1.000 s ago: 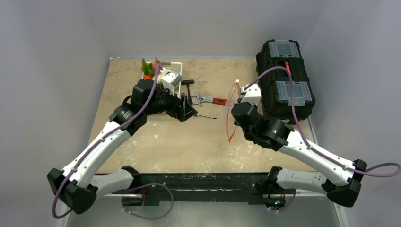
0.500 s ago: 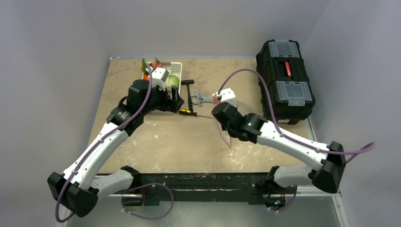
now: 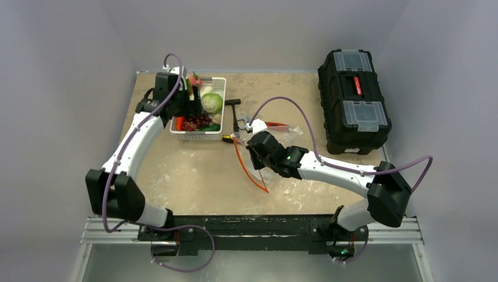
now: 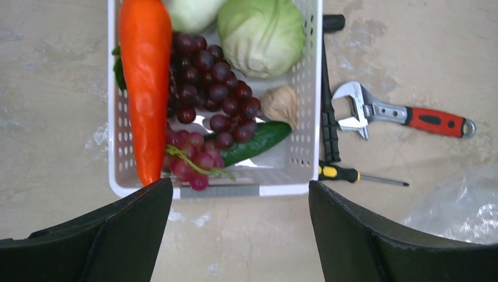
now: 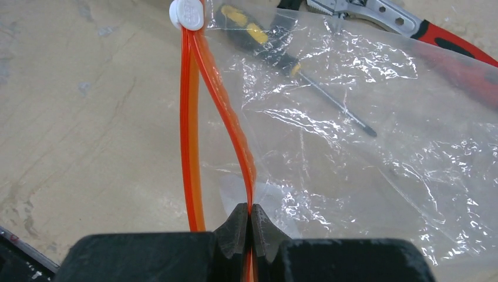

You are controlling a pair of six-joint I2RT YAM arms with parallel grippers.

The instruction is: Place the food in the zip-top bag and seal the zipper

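- Looking down on a tan table [image 3: 205, 176], with a white slotted basket [image 4: 311, 117] of toy food as the landmark
- The left gripper [image 4: 239, 194] hangs over the basket's left side with its jaws spread wide, one finger toward each near corner, holding nothing
- The food lies inside the basket, beyond those fingertips and untouched
- An orange carrot [image 4: 144, 88] runs along the basket's left wall
- Dark purple grapes [image 4: 211, 76] fill the middle, touching the carrot
- A green cabbage [image 4: 261, 35] sits about halfway along the right wall, and a white radish [image 4: 191, 12] lies at the far wall between carrot and cabbage
- A green cucumber [image 4: 258, 141] and a pale bulb [image 4: 281, 104] lie by the right wall
- Just right of the basket, a black hammer [image 4: 329, 106] lies along its wall
- A yellow-and-black screwdriver [image 4: 358, 175] and a red-handled wrench [image 4: 405, 114] lie a little farther right
- The clear zip-top bag [image 5: 364, 147] lies right of the basket, past the tools and nearer the arm bases
- Its plastic is clear of the screwdriver and the wrench's red handle
- The right gripper [image 5: 248, 217] is clamped tight on the zipper [image 5: 191, 117], pinching one of its two red-orange strands
- The other strand passes just beside the jaws, and the two are parted, so the bag's mouth gapes a little
- Both strands meet at a white slider [image 5: 187, 13], at the end of the strip nearest the basket
- A black toolbox [image 3: 354, 100] stands well to the right of the basket
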